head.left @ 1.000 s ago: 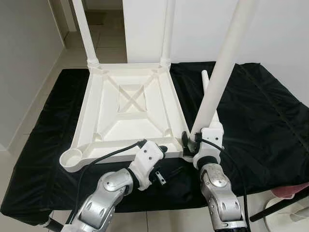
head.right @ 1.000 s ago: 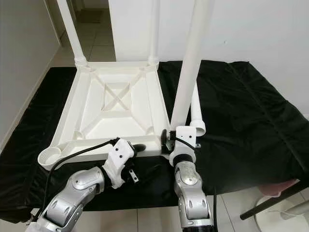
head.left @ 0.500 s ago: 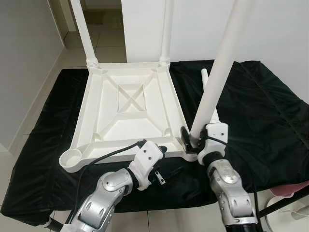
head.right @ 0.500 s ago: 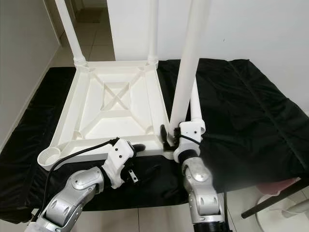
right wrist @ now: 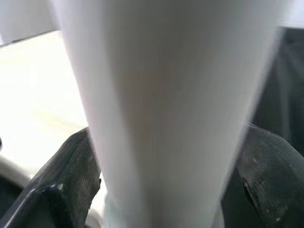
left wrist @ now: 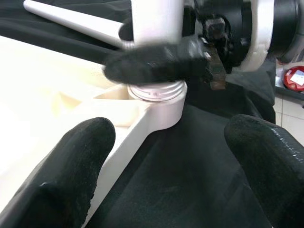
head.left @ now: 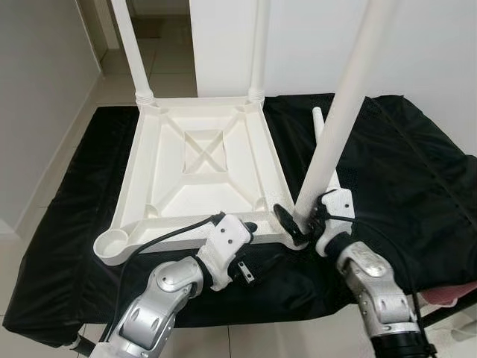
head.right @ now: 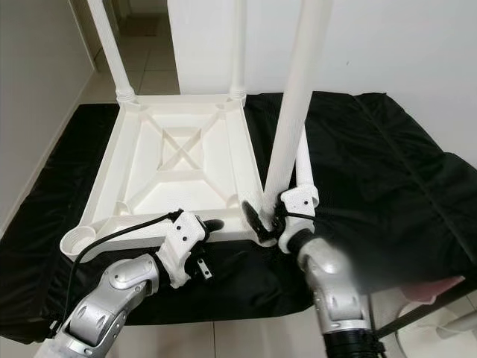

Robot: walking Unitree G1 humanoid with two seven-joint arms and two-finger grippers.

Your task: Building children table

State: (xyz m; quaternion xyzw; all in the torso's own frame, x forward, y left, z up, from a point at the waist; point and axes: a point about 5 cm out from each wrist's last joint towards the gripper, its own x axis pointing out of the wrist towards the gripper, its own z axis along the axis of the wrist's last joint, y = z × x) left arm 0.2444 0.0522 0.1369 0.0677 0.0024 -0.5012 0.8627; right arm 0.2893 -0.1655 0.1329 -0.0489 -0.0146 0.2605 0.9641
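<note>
Left eye view is showing the left tool (head.left: pixel 250 227) resting open at the upturned white table's (head.left: pixel 197 175) near edge, the right tool (head.left: pixel 298 221) gripping the upright leg (head.left: pixel 339 119) at its near right corner, black cloth (head.left: pixel 387 164) lying beneath.

free: black cloth (head.left: pixel 402 164) right of the upturned table (head.left: pixel 201 171), bare | blocked: near right corner, by upright leg (head.left: pixel 339 119) and right gripper (head.left: pixel 298 224) clamping it | spare leg (head.left: pixel 319 127) lies just behind | left gripper (left wrist: pixel 161 161) fingers spread, cloth between them open
</note>
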